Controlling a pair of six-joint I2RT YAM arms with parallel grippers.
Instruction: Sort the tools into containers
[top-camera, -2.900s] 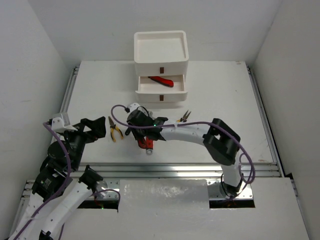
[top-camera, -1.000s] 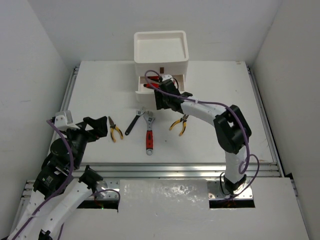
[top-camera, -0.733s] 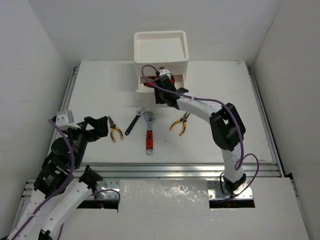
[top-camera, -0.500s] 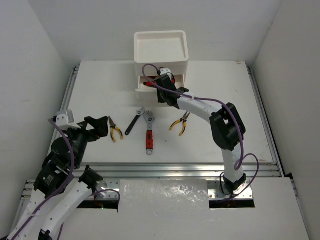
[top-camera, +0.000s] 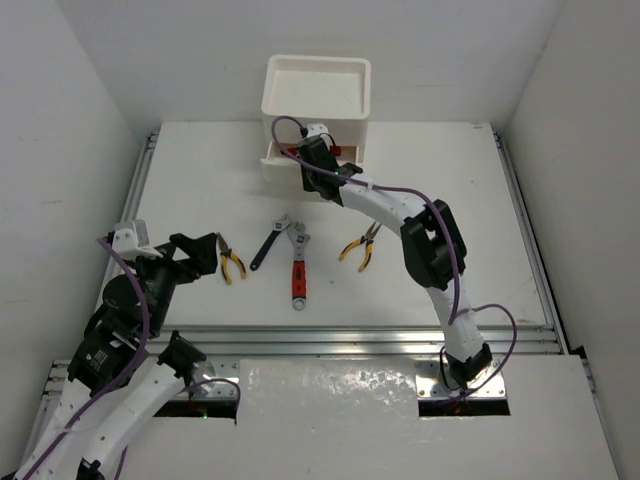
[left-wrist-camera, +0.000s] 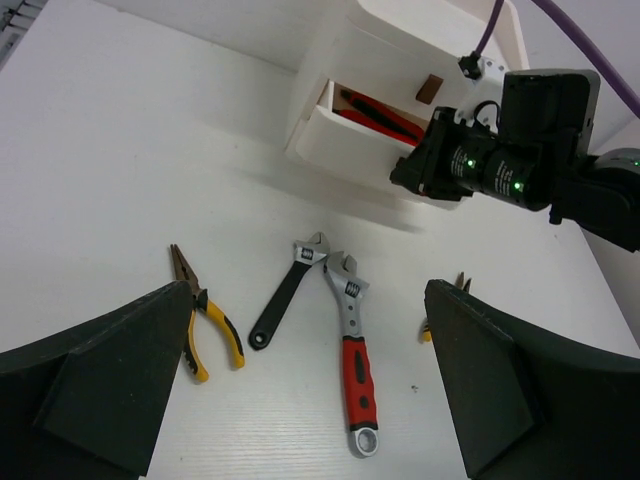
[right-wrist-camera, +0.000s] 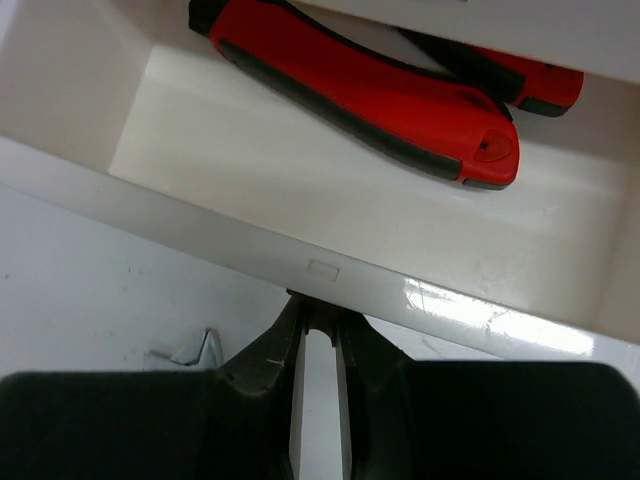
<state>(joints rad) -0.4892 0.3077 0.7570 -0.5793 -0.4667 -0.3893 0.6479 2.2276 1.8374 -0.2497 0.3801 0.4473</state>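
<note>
Our left claw (left-wrist-camera: 305, 300) gapes; right claw (right-wrist-camera: 315, 322) nearly closed at the drawer (right-wrist-camera: 200, 235), grip unclear. Red wrench (left-wrist-camera: 350, 335) looks stiff, heavy: take its handle (left-wrist-camera: 357, 378).

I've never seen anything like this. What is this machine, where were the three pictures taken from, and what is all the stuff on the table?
These are two robot arms bolted at the near edge of a table. One picture looks down from above and behind them. The other two come from small cameras on each arm's wrist, so you see that arm's own fingers. Each arm ends in a two-fingered tool. The left tool hovers open and holds nothing. The right tool has its fingers pinched at the front of the open drawer of a white drawer unit. Red-handled tools lie inside that drawer. On the table are yellow-handled pliers, a second pair, a black-handled wrench and a red-handled wrench.
</note>
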